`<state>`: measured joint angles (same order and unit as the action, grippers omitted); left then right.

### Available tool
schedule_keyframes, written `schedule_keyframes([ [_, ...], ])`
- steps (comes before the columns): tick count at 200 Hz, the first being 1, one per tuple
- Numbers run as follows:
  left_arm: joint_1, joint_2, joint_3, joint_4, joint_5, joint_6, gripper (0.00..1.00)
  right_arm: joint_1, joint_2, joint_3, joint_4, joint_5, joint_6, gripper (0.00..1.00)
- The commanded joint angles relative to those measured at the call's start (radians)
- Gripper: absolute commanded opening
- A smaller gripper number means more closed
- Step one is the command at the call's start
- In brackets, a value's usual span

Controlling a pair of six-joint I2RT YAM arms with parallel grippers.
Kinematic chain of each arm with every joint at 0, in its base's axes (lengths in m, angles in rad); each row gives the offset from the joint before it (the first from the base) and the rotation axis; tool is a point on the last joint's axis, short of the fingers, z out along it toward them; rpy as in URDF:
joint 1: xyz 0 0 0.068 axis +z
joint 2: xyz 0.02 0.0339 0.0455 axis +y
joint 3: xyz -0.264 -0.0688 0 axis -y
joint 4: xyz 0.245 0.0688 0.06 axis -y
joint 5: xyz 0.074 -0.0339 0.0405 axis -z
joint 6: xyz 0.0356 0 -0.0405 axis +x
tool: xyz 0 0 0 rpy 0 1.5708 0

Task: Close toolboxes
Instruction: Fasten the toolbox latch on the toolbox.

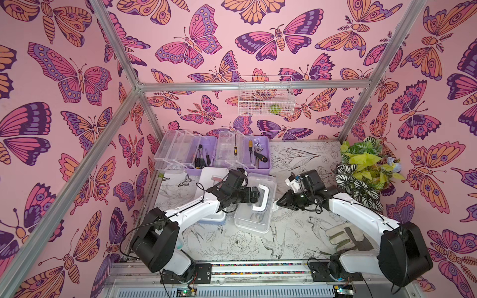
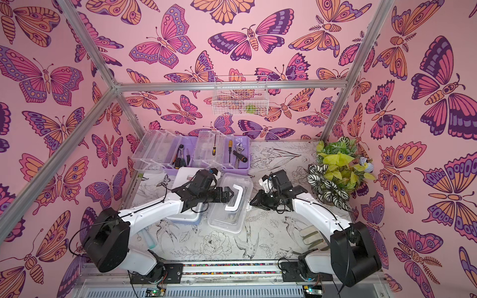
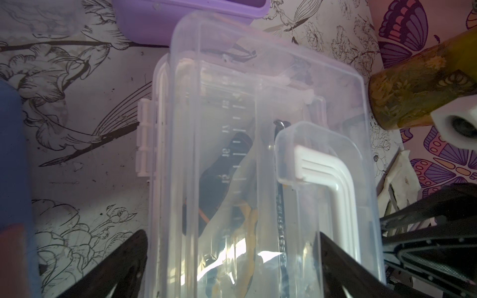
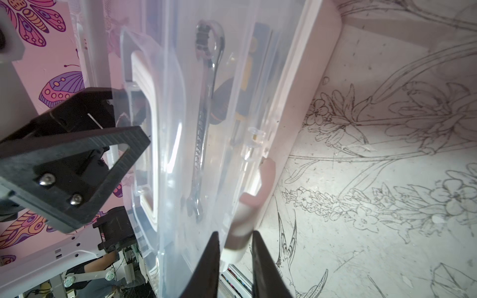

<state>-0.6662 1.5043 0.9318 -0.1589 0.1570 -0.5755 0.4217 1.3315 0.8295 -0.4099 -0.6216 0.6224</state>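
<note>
Left wrist view puts my left gripper [image 3: 229, 233] directly over the white toolbox [image 3: 158, 206]. Its black fingers [image 3: 113, 268] are spread wide, one on each side of the clear lid [image 3: 258, 103], and they hold nothing. The lid lies down on the base, and the white handle [image 3: 322, 175] lies flat in its recess on top. I cannot tell whether the box is latched.

From the right wrist camera, my right gripper [image 4: 235, 233] sits at the right-hand long edge of the same box. Its jaws are narrow, with the pale latch [image 4: 241, 219] between the tips. I cannot tell whether they pinch it or only flank it. A wrench [image 4: 204, 116] shows through the lid.

Both top views place this box in the middle of the table [image 1: 296, 232], turned a little off square, with one arm on each side of it. The light blue toolbox [image 1: 207, 180] is just to its left, partly under my left arm, with its white lid down.

Along the far edge, the left purple toolbox [image 1: 192, 170] and the right purple toolbox [image 1: 263, 169] stand side by side. Both are open, with hand tools [image 1: 259, 156] lying inside.
</note>
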Motion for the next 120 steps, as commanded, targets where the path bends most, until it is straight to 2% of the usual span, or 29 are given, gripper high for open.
schedule_keyframes([
  [1,-0.020,0.040,-0.006,-0.075,0.021,0.000,0.98,0.029,0.021,0.037,0.007,-0.018,0.001,0.25],
  [71,-0.030,0.036,-0.004,-0.075,0.015,-0.006,0.98,0.065,0.038,0.020,0.033,-0.003,0.025,0.27],
  [92,-0.032,0.036,-0.004,-0.076,0.015,-0.009,0.98,0.064,0.051,0.020,0.033,0.016,0.027,0.16],
  [120,-0.035,0.035,-0.004,-0.075,0.013,-0.011,0.98,0.065,0.070,0.023,0.031,0.028,0.027,0.15],
])
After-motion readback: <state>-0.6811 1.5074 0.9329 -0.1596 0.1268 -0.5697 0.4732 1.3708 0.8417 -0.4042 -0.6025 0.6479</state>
